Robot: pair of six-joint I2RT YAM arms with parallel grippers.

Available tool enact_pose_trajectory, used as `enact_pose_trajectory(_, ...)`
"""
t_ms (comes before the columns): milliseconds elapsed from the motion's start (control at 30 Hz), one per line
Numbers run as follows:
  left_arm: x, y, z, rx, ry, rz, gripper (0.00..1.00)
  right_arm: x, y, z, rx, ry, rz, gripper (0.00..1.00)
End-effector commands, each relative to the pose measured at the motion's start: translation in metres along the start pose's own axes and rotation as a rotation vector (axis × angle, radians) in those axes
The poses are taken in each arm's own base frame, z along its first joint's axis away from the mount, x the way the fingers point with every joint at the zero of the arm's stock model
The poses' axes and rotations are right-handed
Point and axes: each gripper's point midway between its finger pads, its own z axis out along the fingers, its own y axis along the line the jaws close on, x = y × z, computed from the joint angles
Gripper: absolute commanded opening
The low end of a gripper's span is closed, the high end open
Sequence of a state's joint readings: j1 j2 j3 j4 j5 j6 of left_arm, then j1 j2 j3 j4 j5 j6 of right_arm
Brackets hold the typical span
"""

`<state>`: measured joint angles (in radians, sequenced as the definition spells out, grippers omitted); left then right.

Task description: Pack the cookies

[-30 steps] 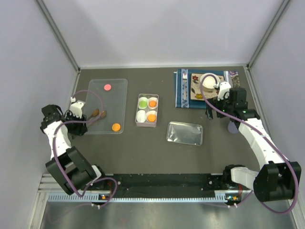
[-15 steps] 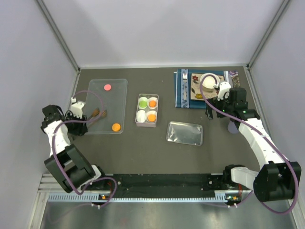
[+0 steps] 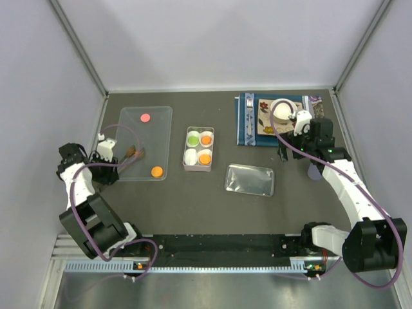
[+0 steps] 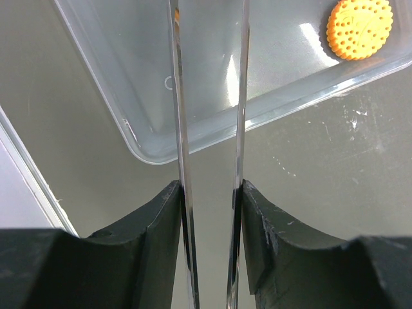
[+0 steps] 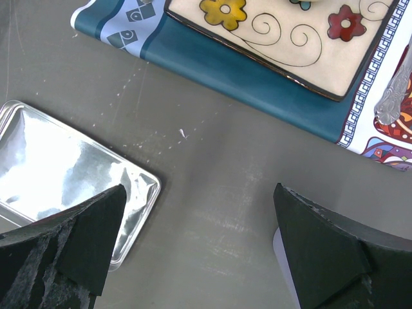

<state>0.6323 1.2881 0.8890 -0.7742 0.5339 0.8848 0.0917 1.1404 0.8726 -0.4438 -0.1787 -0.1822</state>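
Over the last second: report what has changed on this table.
Very little. The left gripper, shut on the tongs, seems to have dipped slightly lower, with the tips still over the clear tray. Nothing was picked up or let go. The orange cookie, pink cookie, four-cup box and open right gripper stayed put.

Lowers the left gripper (image 3: 113,158) slightly by the clear tray (image 3: 161,119), keeping its tongs (image 3: 134,152) over the tray floor. Pinches the tongs a shade tighter.
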Motion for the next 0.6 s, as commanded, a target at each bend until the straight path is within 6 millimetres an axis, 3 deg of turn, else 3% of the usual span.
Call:
enact_pose_trajectory(0, -0.001, 0.002, 0.0, -0.004, -0.014, 0.027, 0.43, -0.029, 0.003, -0.007, -0.009, -0.07, -0.028, 0.99)
enact_pose_trajectory(167, 0.001, 0.003, 0.001, -0.001, -0.002, 0.027, 0.41, -0.029, 0.003, -0.007, -0.008, -0.07, -0.027, 0.99)
enact_pose_trajectory(367, -0.002, -0.001, -0.002, 0.016, -0.009, 0.033, 0.3, -0.029, 0.003, -0.007, -0.009, -0.07, -0.028, 0.99)
enact_pose_trajectory(433, -0.005, -0.004, -0.003, 0.029, -0.02, 0.036, 0.19, -0.029, 0.003, -0.008, -0.008, -0.07, -0.027, 0.99)
enact_pose_trajectory(567, -0.007, -0.011, -0.006, 0.058, -0.029, 0.035, 0.06, -0.03, 0.003, -0.008, -0.008, -0.075, -0.029, 0.99)
